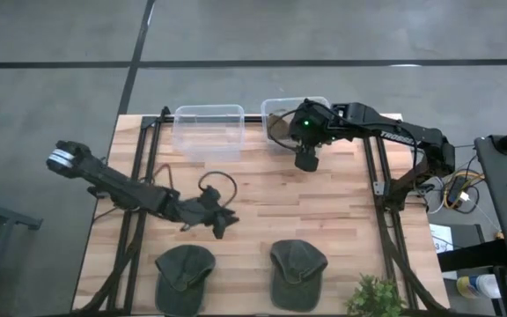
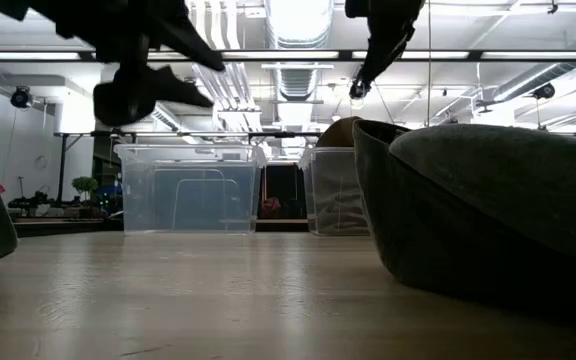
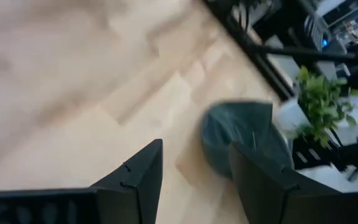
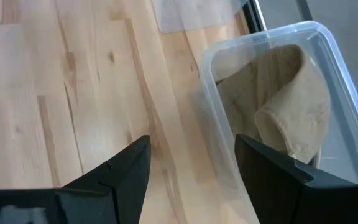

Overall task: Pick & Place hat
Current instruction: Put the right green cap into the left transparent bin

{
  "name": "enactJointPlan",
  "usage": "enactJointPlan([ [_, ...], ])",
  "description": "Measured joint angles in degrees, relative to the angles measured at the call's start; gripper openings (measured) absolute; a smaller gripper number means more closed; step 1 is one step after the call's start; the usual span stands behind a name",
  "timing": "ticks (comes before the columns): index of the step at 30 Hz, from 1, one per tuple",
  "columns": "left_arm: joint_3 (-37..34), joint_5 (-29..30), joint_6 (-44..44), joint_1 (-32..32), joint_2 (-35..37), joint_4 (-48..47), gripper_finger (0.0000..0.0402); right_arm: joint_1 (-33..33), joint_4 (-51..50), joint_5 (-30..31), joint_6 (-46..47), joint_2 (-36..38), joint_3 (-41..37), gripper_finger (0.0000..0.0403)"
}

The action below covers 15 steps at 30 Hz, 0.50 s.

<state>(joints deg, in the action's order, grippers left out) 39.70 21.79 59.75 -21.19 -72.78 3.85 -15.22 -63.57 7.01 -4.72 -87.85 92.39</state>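
Note:
Two dark green hats lie crown up near the table's near edge, one on the left point(image 1: 184, 277) and one on the right point(image 1: 297, 271). A tan hat point(image 4: 284, 99) lies crumpled inside the right clear bin point(image 1: 289, 123). My left gripper point(image 1: 223, 220) hovers open above the table's middle, just behind the green hats. In its wrist view its right finger points toward the right green hat point(image 3: 244, 140) without touching it. My right gripper point(image 1: 306, 158) hangs open beside the near wall of the right bin point(image 4: 229, 155), holding nothing.
A second clear bin point(image 1: 208, 130) stands beside the first at the far edge and holds nothing. A small green plant point(image 1: 375, 298) sits at the near right corner. Bare wood lies between the bins and the hats. Black frame rails run along both table sides.

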Motion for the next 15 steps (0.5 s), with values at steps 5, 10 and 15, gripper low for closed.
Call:
enactJointPlan([
  [5, -0.09, -2.93, 7.37, -3.3, -7.39, 9.51, 0.0179, 0.0, -0.08, 0.01, 0.27, 0.0, -0.41, 0.0228],
  [10, -0.04, -2.93, 11.1, -6.3, -13.2, 21.31, 0.0179, 0.0, -0.04, 0.09, 0.27, -0.13, -0.47, 0.0228],
  [15, 3.09, -2.63, 15.29, -8.19, -18.92, 22.01, 0.0179, 0.0, -0.07, 0.2, 0.27, -0.17, -0.69, 0.0226],
])
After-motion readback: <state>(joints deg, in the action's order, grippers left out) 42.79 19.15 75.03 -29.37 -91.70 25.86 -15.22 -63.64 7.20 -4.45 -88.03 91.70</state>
